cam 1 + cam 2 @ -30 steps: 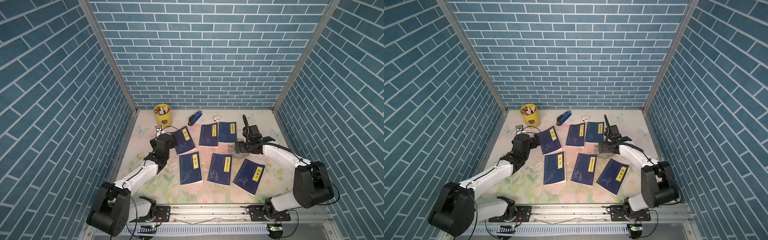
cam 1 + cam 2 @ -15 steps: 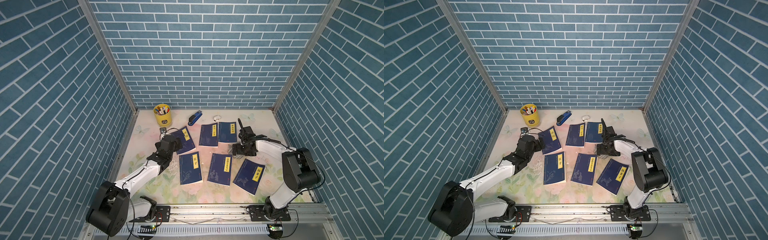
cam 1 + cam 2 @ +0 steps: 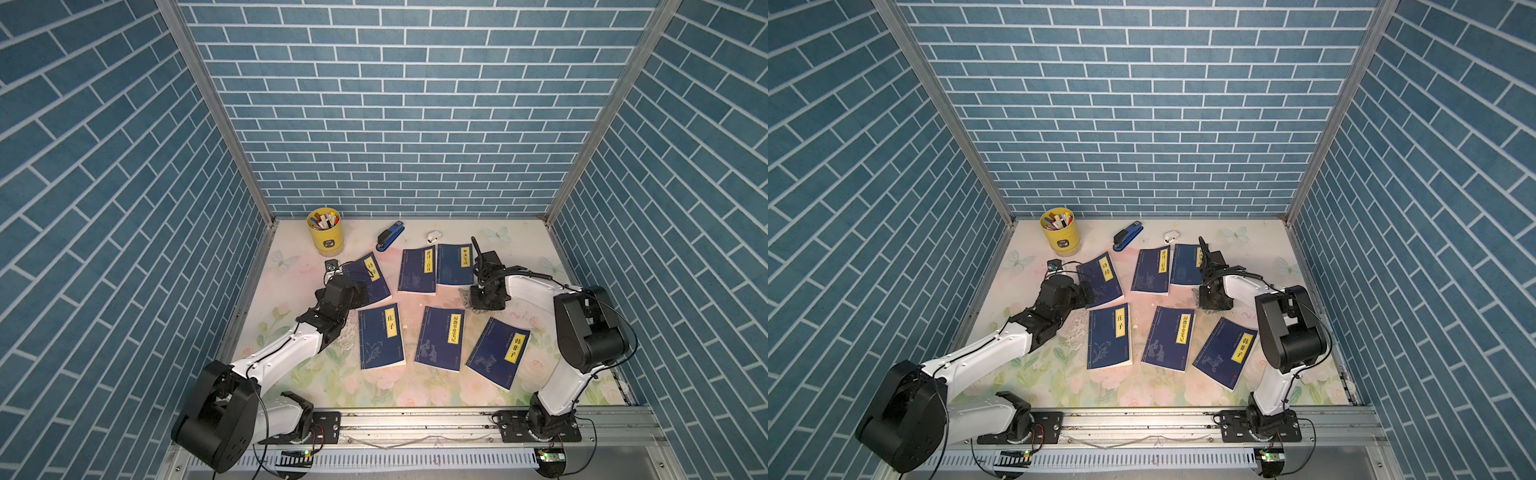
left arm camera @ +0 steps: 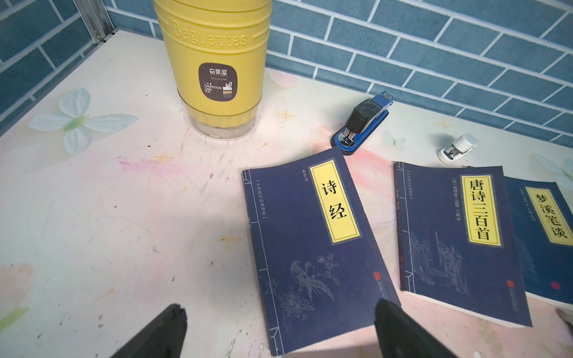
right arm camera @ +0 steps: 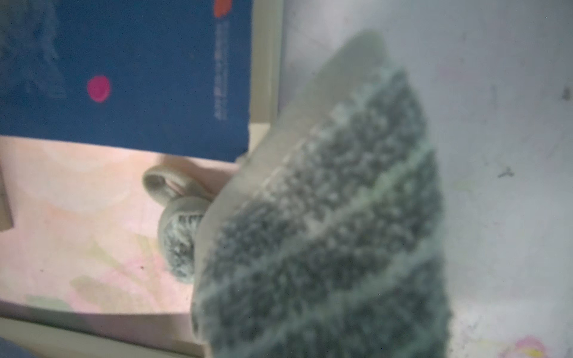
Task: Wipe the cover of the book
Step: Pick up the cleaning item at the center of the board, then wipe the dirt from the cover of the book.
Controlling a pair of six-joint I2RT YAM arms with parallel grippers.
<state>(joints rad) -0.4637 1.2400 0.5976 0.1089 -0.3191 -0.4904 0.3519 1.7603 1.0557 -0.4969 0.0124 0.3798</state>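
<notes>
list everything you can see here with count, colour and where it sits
books: six, dark blue with yellow labels, two rows of three
pen holder: one, yellow, back left
stapler: one, blue and black, beside pen holder
small stapler: one, white, behind the books
cloth: one, grey, by back right book
table: one, pale floral, under everything
left gripper: one, black, open over back left book
right gripper: one, black, at the cloth, jaws hidden
</notes>
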